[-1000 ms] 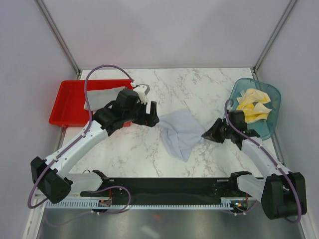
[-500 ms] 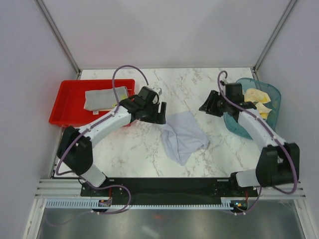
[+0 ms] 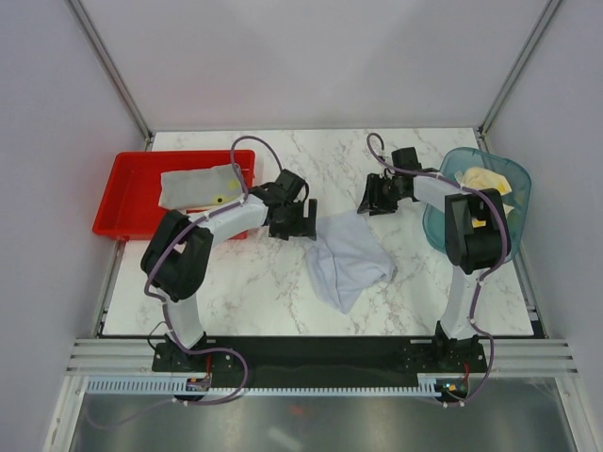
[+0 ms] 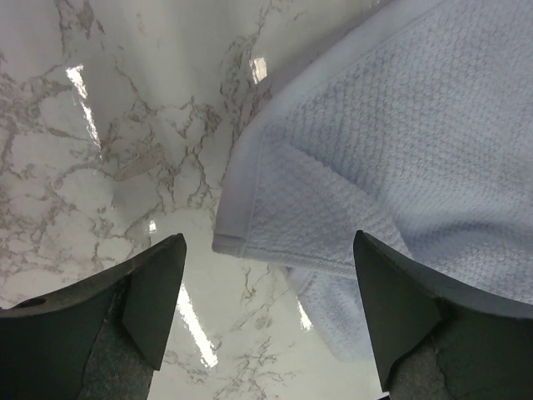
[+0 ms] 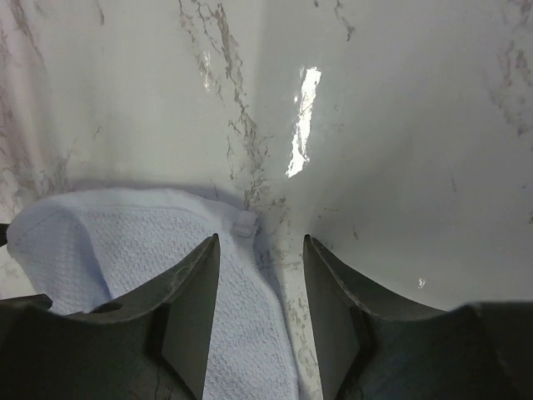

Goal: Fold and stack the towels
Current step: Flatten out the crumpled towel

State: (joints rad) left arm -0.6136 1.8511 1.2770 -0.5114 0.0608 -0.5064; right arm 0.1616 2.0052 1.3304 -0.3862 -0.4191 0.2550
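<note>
Grey towel (image 3: 347, 259) lies loose at mid-table, rumpled, one flap doubled over, not yet squared. You are at the start of its fold, going for the two far corners. The cloth is thin waffle-weave with a flat stitched hem; it looks limp and should drape rather than hold a crease. Left gripper (image 4: 268, 250) hovers over the left far corner, jaws wide apart, nothing in them; the hemmed corner sits in the gap below. Right gripper (image 5: 261, 250) hovers at the right far corner, jaws about half apart, empty too; a small sewn tab (image 5: 246, 223) shows between its fingers. Next, as I judge it, you drop both onto their corners, pinch the hem only, then lift and spread to flatten before folding. Mind the second layer under the left corner; it could get caught in the pinch. The marble table (image 3: 245, 282) is glossy, hard and slick. One folded grey towel (image 3: 193, 184) lies in the red tray (image 3: 122, 202), far left; yellow towels (image 3: 482, 188) sit heaped in the teal basket (image 3: 518, 212), far right.
</note>
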